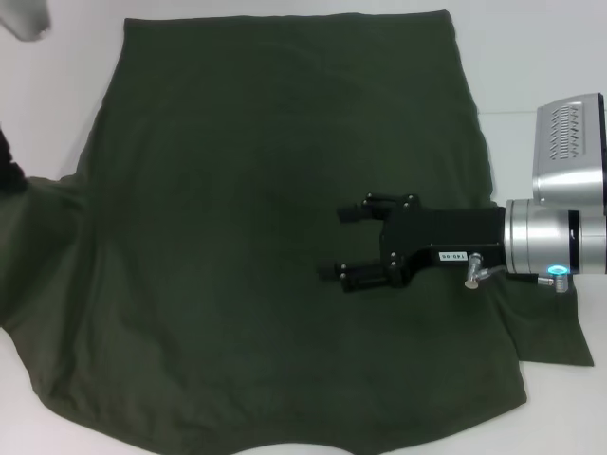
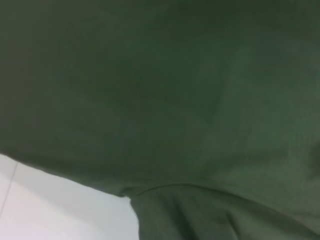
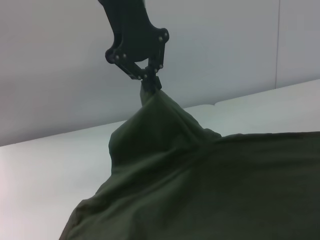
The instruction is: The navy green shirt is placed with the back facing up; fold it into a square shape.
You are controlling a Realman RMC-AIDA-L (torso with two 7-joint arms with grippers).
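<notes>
The navy green shirt (image 1: pixel 256 227) was spread back-up across the white bench (image 1: pixel 541 57), no lettering legible. The right gripper (image 1: pixel 349 242) was held horizontally over its right half, jaws open. The left gripper (image 3: pixel 149 80) was clamped on the raised left sleeve.

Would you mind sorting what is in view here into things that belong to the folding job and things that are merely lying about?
Part of the job:
- navy green shirt, back up
- right tool, open over the shirt
- left tool, pinching a lifted corner of the shirt

Just lying about:
- white table
- nothing else visible
</notes>
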